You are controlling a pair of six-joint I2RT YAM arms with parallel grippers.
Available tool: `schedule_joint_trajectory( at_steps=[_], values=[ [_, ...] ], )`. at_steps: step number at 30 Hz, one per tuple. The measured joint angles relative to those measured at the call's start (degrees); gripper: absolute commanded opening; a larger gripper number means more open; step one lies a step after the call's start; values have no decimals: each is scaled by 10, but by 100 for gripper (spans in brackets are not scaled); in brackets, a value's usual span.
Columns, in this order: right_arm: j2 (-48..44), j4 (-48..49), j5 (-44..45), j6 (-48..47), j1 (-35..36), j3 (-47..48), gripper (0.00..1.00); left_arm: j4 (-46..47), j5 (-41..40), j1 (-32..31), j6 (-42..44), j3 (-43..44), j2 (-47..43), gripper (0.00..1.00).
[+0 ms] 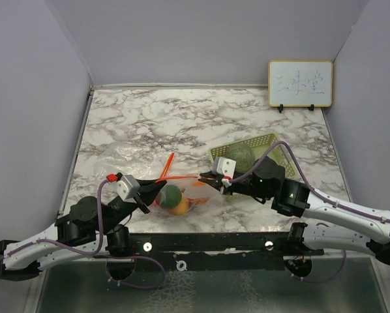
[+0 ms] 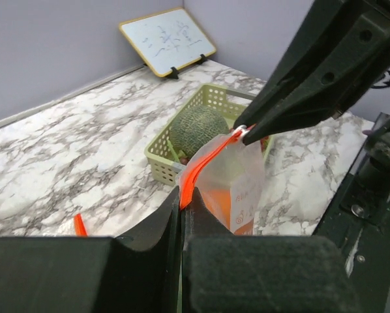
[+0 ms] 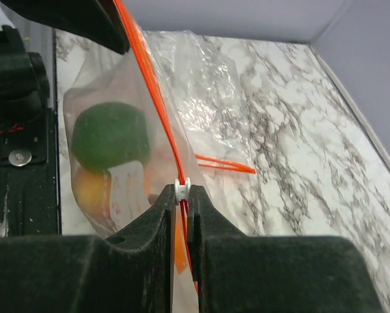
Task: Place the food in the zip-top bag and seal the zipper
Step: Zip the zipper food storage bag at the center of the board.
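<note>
Left gripper (image 2: 180, 199) is clamped on the orange zipper (image 2: 205, 160) of the zip-top bag (image 2: 240, 176), just left of the mesh basket (image 1: 263, 139). Right gripper (image 3: 183, 195) pinches the same zipper at its white slider (image 3: 182, 187). A green fruit (image 3: 110, 137) and an orange fruit (image 1: 179, 208) are inside the bag; the netted melon (image 1: 242, 155) sits in the basket.

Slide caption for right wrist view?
Right tool shut on the orange zipper at its white slider; green fruit inside the clear bag.
</note>
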Motion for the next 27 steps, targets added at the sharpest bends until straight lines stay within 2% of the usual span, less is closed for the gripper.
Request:
schedule_joint_trajectory(
  at_steps=[9, 18, 19, 21, 23, 25, 27],
  values=[
    [-5, -47, 124, 56, -9, -10, 2, 18, -130, -1, -7, 0, -25, 0],
    [-8, -86, 203, 94, -17, -10, 5, 37, -176, -1, 0, 6, -25, 0],
    [-8, -88, 212, 97, -17, -10, 10, 38, -180, -1, 0, 6, -23, 0],
    [-7, -92, 235, 104, -17, -9, 36, 45, -187, -1, 2, 6, -15, 0],
    [5, -105, 254, 116, -18, 1, 53, 61, -196, -1, 7, 5, -6, 0],
    [19, -118, 270, 125, -20, 17, 74, 93, -211, 0, 17, 5, 6, 0],
    [33, -128, 288, 144, -21, 39, 84, 158, -229, 0, 34, -2, 25, 0]
  ],
)
